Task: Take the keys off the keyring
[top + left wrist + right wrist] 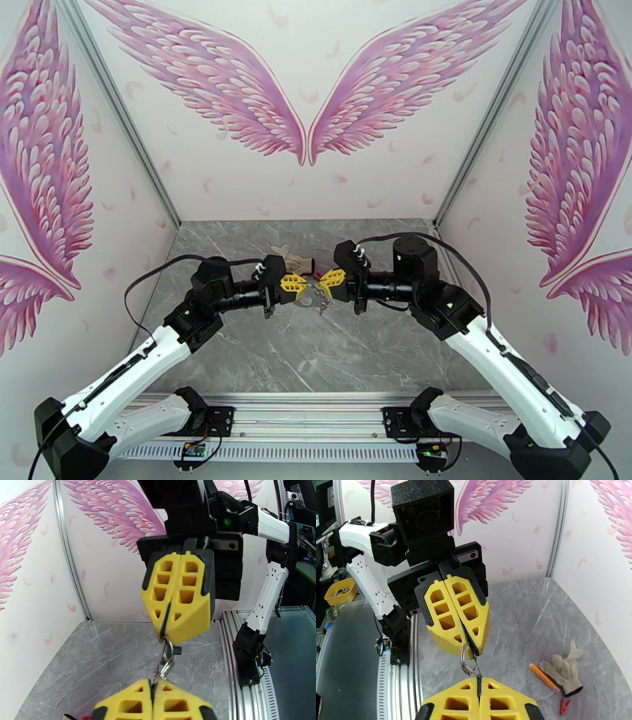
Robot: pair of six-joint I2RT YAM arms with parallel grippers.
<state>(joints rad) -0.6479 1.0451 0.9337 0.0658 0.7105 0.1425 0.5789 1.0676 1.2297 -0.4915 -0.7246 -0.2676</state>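
Above the middle of the table my left gripper (302,286) and right gripper (325,281) meet tip to tip, both shut. A small bunch of silver rings and tiny keys (166,657) is stretched between them. In the left wrist view a ring runs up into the right gripper (166,634), and the bunch's lower end is pinched in the left gripper (153,686). In the right wrist view a silver ring (468,659) hangs from the left gripper (472,649), and a thin metal piece goes down into the right gripper (478,680). The dark keyring loop is hidden.
A beige glove (563,669), an orange pen-like stick (544,676) and a small red clip (565,707) lie on the grey marble table (316,355) behind the grippers near the back wall. A metal rail (316,430) runs along the near edge.
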